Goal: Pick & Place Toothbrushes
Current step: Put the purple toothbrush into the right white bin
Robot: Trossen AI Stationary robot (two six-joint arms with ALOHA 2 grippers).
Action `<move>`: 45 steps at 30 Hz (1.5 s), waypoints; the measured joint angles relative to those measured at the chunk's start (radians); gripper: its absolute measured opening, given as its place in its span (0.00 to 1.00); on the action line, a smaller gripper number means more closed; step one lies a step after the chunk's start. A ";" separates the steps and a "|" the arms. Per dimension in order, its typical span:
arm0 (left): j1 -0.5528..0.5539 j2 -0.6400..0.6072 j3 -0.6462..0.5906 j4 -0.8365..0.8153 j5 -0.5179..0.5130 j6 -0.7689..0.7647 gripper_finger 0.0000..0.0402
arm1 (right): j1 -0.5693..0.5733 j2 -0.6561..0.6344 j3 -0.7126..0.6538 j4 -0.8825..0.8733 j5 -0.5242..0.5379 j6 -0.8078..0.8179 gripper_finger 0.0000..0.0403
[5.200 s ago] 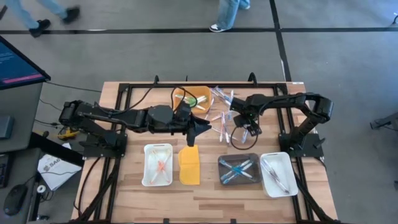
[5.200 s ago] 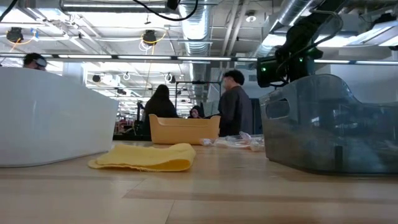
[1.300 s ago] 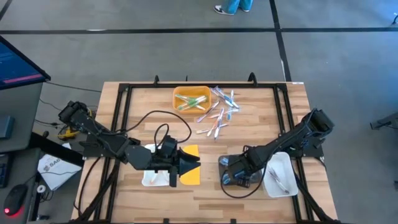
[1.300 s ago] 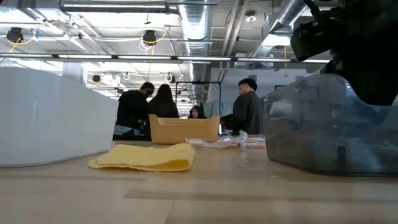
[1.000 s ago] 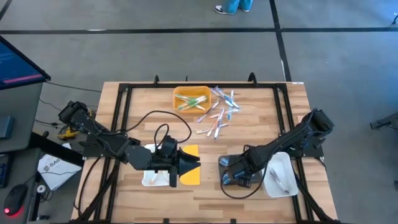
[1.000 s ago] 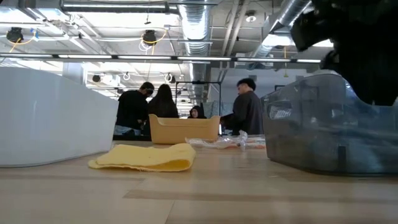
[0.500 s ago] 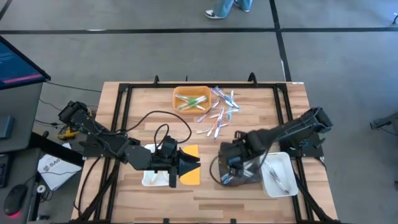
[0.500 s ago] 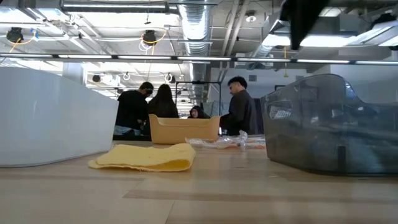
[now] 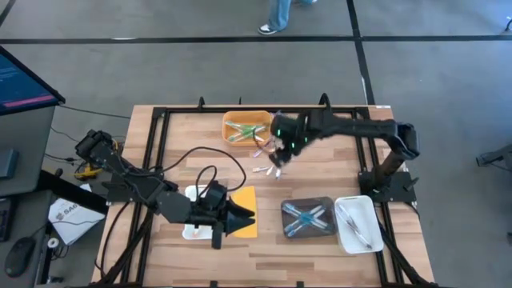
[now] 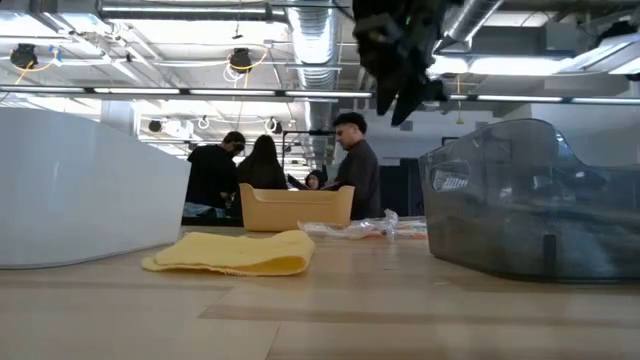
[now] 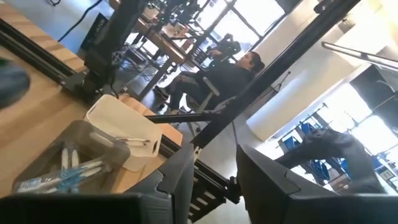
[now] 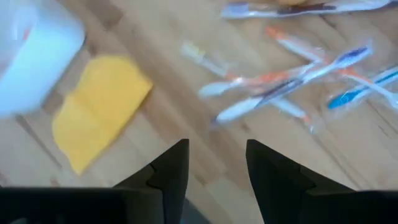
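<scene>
High view: the loose toothbrushes lie flat on the tabletop, long axes crossing at mixed diagonals. The right gripper hovers over them, fingers spread, empty.

No lettering can be read with any certainty. The dark monitor screen at the left edge of the high view carries lines of text and a pink bar, too small to make out. The white sheet on the floor at lower left bears an illegible dark mark.

Loose toothbrushes beside the rear tray — three trays in front.
</scene>
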 joint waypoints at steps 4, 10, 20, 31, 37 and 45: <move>-0.001 0.000 0.000 0.000 -0.002 0.002 0.29 | -0.133 0.006 -0.067 0.090 -0.095 0.011 0.39; 0.008 0.000 0.000 -0.001 -0.064 0.008 0.29 | -0.233 0.008 -0.195 0.229 -0.177 0.044 0.38; 0.080 0.000 0.000 -0.001 -0.375 0.070 0.29 | -0.242 0.008 -0.273 0.285 -0.212 0.081 0.38; 0.160 -0.044 0.000 -0.054 -0.210 0.160 0.29 | -0.169 0.133 -0.283 0.310 -0.113 0.164 0.36; 0.148 -0.115 0.000 -0.157 -0.188 0.192 0.29 | -0.140 0.191 -0.283 0.335 -0.110 0.235 0.38; 0.121 -0.170 0.000 -0.275 -0.188 0.193 0.29 | -0.148 0.204 -0.282 0.372 -0.104 0.289 0.37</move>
